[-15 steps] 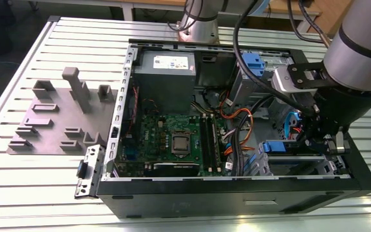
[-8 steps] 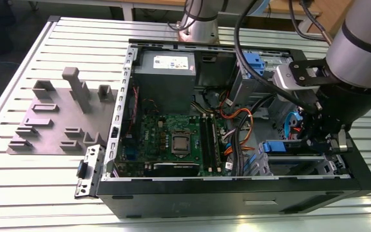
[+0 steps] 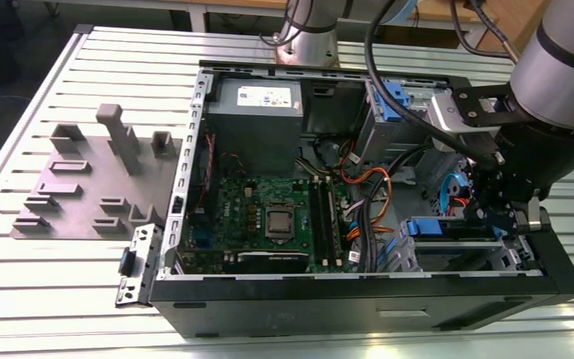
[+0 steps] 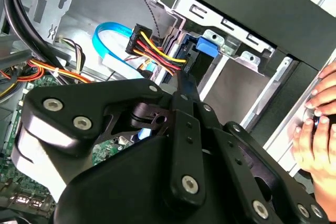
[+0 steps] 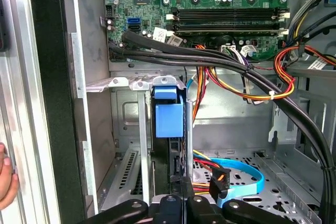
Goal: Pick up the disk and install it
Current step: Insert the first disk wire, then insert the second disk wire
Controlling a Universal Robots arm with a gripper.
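Pincer is pressed together on the disk's edge, which stands on end in the drive bay at the open computer case's front corner. To seat it well, I judge it should slide straight along the bay rails, clear of the power cables. A person's hand rests on the case outside.

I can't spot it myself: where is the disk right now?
The disk stands on edge in the metal drive bay of the computer case, on the exterior view's right, just ahead of the tool.
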